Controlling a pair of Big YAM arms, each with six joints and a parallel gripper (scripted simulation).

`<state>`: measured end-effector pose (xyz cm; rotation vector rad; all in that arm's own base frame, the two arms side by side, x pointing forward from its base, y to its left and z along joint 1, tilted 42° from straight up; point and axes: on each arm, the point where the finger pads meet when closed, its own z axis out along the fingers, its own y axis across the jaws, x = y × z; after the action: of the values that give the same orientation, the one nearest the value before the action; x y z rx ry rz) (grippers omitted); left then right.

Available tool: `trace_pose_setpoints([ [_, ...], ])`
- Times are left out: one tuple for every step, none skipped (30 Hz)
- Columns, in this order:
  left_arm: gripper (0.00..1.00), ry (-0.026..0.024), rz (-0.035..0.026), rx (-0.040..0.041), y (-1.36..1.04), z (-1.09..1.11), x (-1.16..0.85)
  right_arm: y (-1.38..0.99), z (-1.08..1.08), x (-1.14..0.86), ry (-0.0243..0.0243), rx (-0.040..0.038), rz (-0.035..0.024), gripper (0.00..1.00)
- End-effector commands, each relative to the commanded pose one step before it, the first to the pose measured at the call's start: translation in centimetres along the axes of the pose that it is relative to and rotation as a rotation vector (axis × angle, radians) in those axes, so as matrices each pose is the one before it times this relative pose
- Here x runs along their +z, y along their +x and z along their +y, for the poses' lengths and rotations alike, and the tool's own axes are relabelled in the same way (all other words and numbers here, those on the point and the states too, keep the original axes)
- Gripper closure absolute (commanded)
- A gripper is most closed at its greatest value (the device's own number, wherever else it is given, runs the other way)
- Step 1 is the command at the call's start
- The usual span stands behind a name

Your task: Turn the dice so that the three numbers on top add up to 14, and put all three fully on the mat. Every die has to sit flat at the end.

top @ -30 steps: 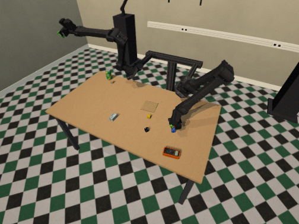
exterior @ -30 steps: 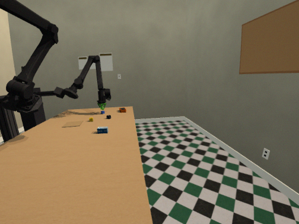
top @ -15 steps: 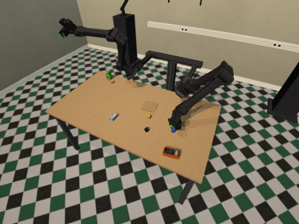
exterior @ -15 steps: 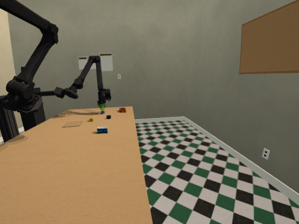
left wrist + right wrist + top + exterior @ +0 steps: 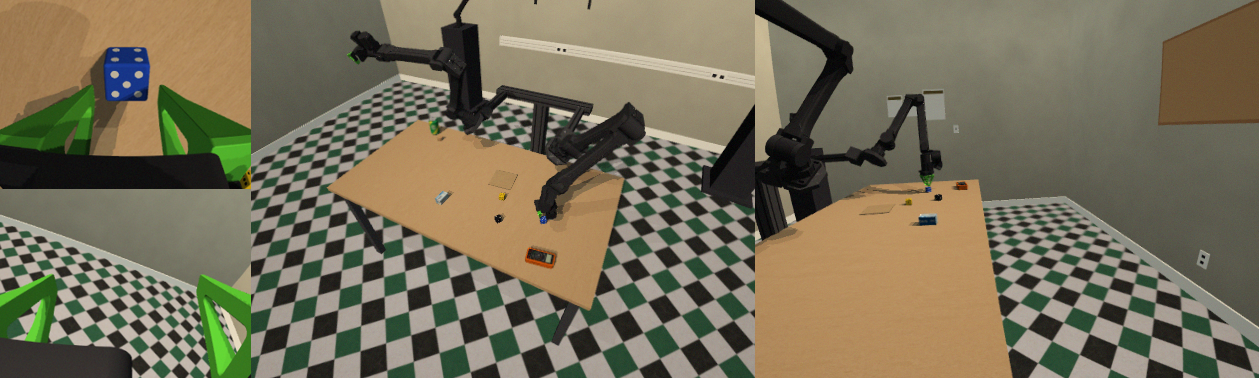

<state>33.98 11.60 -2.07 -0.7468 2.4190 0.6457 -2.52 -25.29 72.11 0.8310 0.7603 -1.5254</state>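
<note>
The left pincer [image 5: 540,215] [image 5: 927,186] [image 5: 125,93] is hanging half-wide and empty over the blue die [image 5: 543,220] [image 5: 928,190] [image 5: 126,80], which is sitting off the mat [image 5: 503,179] [image 5: 878,209], probably light, stiff, slippery and wanting level pinching mid-sides. Farther, the right pincer [image 5: 353,58] [image 5: 126,283] is gaping.
</note>
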Motion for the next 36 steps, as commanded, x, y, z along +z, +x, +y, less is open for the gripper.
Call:
trace_pose_setpoints([
  [0.55, 0.001, -0.00838, -0.0025, -0.458, 0.038, 0.353, -2.187, -0.292, -0.908, 0.00647, 0.00825, -0.05252, 0.0],
  [0.55, 0.0, 0.0, 0.0, 0.0, 0.0, 0.0, 0.0, 0.0, 0.0, 0.0, 0.0, 0.0, 0.0],
  [0.55, 0.0, 0.0, 0.0, 0.0, 0.0, 0.0, 0.0, 0.0, 0.0, 0.0, 0.0, 0.0, 0.0],
  [0.55, 0.00001, -0.00002, -0.00002, -0.002, 0.0, 0.0, 0.0, 0.0, 0.0, 0.0, 0.0, 0.0, 0.0],
  [0.55, 0.0, 0.0, 0.0, 0.0, 0.0, 0.0, 0.0, 0.0, 0.0, 0.0, 0.0, 0.0, 0.0],
  [0.55, 0.0, 0.0, 0.0, 0.0, 0.0, 0.0, 0.0, 0.0, 0.0, 0.0, 0.0, 0.0, 0.0],
  [0.55, 0.00004, -0.00013, -0.00012, -0.011, -0.003, 0.0, 0.0, 0.0, 0.0, 0.0, 0.0, 0.0, 0.0],
  [0.55, 0.00009, -0.00031, -0.00029, -0.027, -0.007, 0.0, 0.0, 0.0, 0.0, 0.0, 0.0, 0.0, 0.0],
  [0.55, 0.00015, -0.00051, -0.00048, -0.044, -0.011, 0.0, 0.0, 0.0, 0.0, 0.0, 0.0, 0.0, 0.0],
  [0.55, 0.00021, -0.0007, -0.00067, -0.061, -0.016, 0.001, 0.0, 0.0, 0.0, 0.0, 0.0, 0.0, 0.0],
  [0.55, 0.00026, -0.00086, -0.00081, -0.075, -0.019, 0.001, 0.0, 0.0, 0.0, 0.0, 0.0, 0.0, 0.0],
  [0.55, 0.00029, -0.00096, -0.00091, -0.084, -0.021, 0.001, 0.0, 0.0, 0.0, 0.0, 0.0, 0.0, 0.0],
  [0.55, 0.0003, -0.001, -0.00094, -0.087, -0.022, 0.001, 0.0, 0.0, 0.0, 0.0, 0.0, 0.0, 0.0],
  [0.55, -0.00003, -0.00018, -0.00036, -0.027, 0.001, 0.001, 0.0, 0.0, 0.0, 0.0, 0.0, 0.0, 0.0],
  [0.55, -0.00026, 0.00039, 0.00007, 0.016, 0.017, 0.001, 0.0, 0.0, 0.0, 0.0, 0.0, 0.0, 0.0],
  [0.55, -0.00066, 0.00145, 0.00085, 0.093, 0.046, 0.001, 0.0, 0.0, 0.0, 0.0, 0.0, 0.0, 0.0],
  [0.55, -0.00061, 0.00137, 0.00092, 0.093, 0.041, 0.0, 0.0, 0.0, 0.0, 0.0, 0.0, 0.0, 0.0],
  [0.55, -0.0003, 0.0008, 0.00062, 0.056, 0.021, -0.002, 0.0, 0.0, 0.0, 0.0, 0.0, 0.0, 0.0],
  [0.55, 0.00005, 0.00001, 0.00012, 0.003, -0.002, -0.002, 0.0, 0.0, 0.0, 0.0, 0.0, 0.0, 0.0],
  [0.55, 0.00007, -0.00012, -0.00002, -0.007, -0.005, -0.001, 0.0, 0.0, 0.0, 0.0, 0.0, 0.0, 0.0],
  [0.55, -0.00001, -0.00001, 0.00001, 0.0, 0.0, 0.0, 0.0, 0.0, 0.0, 0.0, 0.0, 0.0, 0.0],
  [0.55, 0.0, 0.0, 0.0, 0.0, 0.0, 0.0, 0.0, 0.0, 0.0, 0.0, 0.0, 0.0, 0.0],
  [0.55, 0.0, 0.0, 0.0, 0.0, 0.0, 0.0, 0.0, 0.0, 0.0, 0.0, 0.0, 0.0, 0.0],
  [0.55, 0.0, 0.0, 0.0, 0.0, 0.0, 0.0, 0.0, 0.0, 0.0, 0.0, 0.0, 0.0, 0.0],
  [0.55, 0.0, 0.0, 0.0, 0.0, 0.0, 0.0, 0.0, 0.0, 0.0, 0.0, 0.0, 0.0, 0.0],
  [0.55, 0.0, 0.0, 0.0, 0.0, 0.0, 0.0, 0.0, 0.0, 0.0, 0.0, 0.0, 0.0, 0.0],
  [0.55, 0.0, 0.0, 0.0, 0.0, 0.0, 0.0, 0.0, 0.0, 0.0, 0.0, 0.0, 0.0, 0.0],
  [0.55, 0.0, 0.0, 0.0, 0.0, 0.0, 0.0, 0.0, 0.0, 0.0, 0.0, 0.0, 0.0, 0.0],
  [0.55, 0.0, 0.0, 0.0, 0.0, 0.0, 0.0, 0.0, 0.0, 0.0, 0.0, 0.0, 0.0, 0.0],
  [0.55, -0.00001, 0.00001, 0.0, 0.001, 0.001, 0.0, 0.0, 0.0, 0.0, 0.0, 0.0, 0.0, 0.0],
  [0.55, -0.00003, 0.00006, 0.00001, 0.005, 0.003, 0.0, 0.0, 0.0, 0.0, 0.0, 0.0, 0.0, 0.0],
  [0.55, -0.00008, 0.00013, 0.00003, 0.011, 0.008, 0.0, 0.0, 0.0, 0.0, 0.0, 0.0, 0.0, 0.0],
  [0.55, -0.00013, 0.00022, 0.00004, 0.018, 0.013, 0.0, 0.0, 0.0, 0.0, 0.0, 0.0, 0.0, 0.0],
  [0.55, -0.00016, 0.00028, 0.0001, 0.025, 0.017, -0.001, 0.0, 0.0, 0.0, 0.0, 0.0, 0.0, 0.0],
  [0.55, -0.00012, 0.0003, 0.00023, 0.031, 0.016, -0.004, 0.0, 0.0, 0.0, 0.0, 0.0, 0.0, 0.0],
  [0.55, -0.00005, 0.00031, 0.00033, 0.036, 0.014, -0.006, 0.0, 0.0, 0.0, 0.0, 0.0, 0.0, 0.0],
])
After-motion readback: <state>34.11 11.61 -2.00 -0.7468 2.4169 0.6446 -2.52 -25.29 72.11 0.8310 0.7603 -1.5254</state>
